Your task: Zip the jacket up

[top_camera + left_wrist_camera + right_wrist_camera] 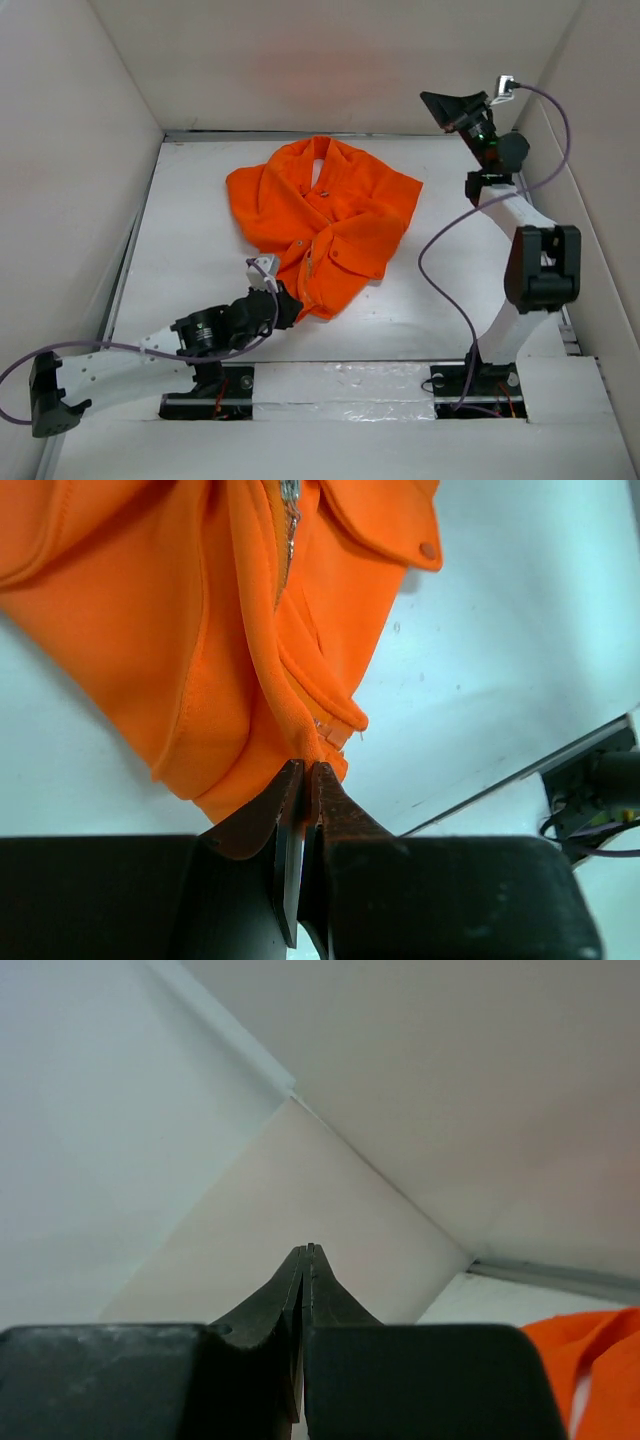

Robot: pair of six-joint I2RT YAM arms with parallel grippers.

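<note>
Looking down from above, I take the bench [190,250] first. The jacket [325,215] lies rumpled at its middle, collar toward 12 o'clock and hem toward 6, so the zip line runs roughly 12 to 6 and leans toward 7 at the bottom. My left arm [215,330] comes in from 7 o'clock and is by far the nearer, with the left jaws right at the hem. My right arm [540,265] stands tall at 3 o'clock. The right jaws are high up near 2, well apart from the cloth and aimed at a corner of the walls.

Through the left wrist camera the left jaws are closed, tips together, and the hem [235,785] meets them at the foot of the zipper [290,515]. I judge they pinch that edge, though any cloth between the tips is hidden. The right jaws are pressed closed on nothing, and only a corner of orange shows at 4 o'clock in their view. Any pull would have to run from 6 toward 12, so I reckon the right arm must come down for it.

The jacket is bright orange and soft, and pale lining shows at the collar. Silvery zipper teeth glint near the top of the left wrist view, and a small snap [428,551] sits on a pocket flap.
</note>
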